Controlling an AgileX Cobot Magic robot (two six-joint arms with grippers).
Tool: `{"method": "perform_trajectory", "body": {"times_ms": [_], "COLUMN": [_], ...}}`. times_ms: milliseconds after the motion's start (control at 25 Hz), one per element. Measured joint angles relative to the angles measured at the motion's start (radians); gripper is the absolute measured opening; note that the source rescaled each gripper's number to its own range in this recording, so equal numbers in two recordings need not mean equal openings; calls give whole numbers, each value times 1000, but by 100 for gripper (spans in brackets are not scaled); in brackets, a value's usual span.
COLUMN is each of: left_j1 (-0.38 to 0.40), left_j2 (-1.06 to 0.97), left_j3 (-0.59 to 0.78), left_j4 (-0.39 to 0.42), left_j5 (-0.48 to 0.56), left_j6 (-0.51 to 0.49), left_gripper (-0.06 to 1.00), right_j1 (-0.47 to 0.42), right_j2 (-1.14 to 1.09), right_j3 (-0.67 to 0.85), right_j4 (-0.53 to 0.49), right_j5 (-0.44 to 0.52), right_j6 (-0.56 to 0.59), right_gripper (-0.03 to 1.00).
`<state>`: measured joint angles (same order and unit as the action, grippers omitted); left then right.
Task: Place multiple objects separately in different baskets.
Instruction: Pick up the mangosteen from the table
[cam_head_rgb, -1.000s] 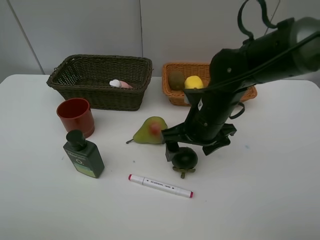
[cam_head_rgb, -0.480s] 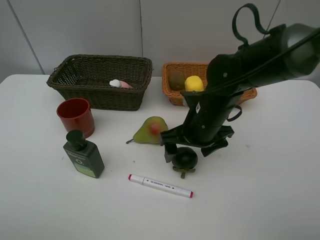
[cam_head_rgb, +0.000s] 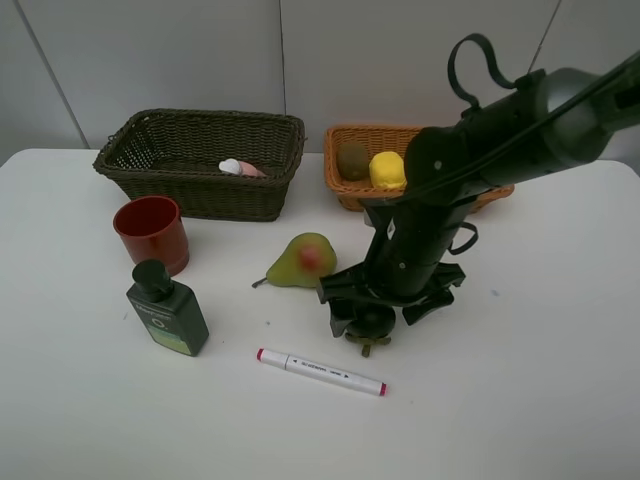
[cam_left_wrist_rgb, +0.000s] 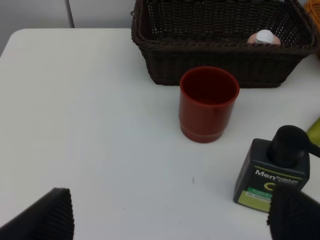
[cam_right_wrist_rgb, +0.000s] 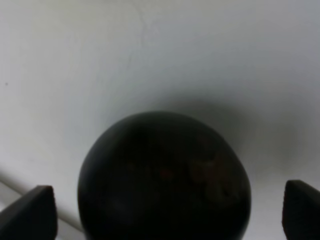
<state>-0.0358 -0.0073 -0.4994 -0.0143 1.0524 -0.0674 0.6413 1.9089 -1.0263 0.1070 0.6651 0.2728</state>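
R gripper (cam_right_wrist_rgb: 165, 210) has dropped, now wide open astride dark fruit (cam_head_rgb: 372, 322) on counter (cam_head_rgb: 560, 400), no grip yet. L gripper (cam_left_wrist_rgb: 170, 217) wide open, empty. Rest unmoved.

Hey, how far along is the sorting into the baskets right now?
Done: pink bottle in the dark basket; kiwi and lemon in the orange basket. In hand: the right gripper straddles the dark round fruit on the table, jaws open, not gripping. Remaining: pear, red cup, green bottle and marker, all on the table.
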Motion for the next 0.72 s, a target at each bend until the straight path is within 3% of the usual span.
{"method": "perform_trajectory", "body": {"times_ms": [720], "left_j1": [0], "left_j2": [0], "left_j3": [0], "left_j4": [0], "left_j5": [0], "left_j6": [0], "left_gripper": [100], "right_j1": [0], "right_j2": [0], "right_j3": [0], "right_j4": [18], "right_j5": [-19], "right_j6": [-2], "right_gripper": [98]}}
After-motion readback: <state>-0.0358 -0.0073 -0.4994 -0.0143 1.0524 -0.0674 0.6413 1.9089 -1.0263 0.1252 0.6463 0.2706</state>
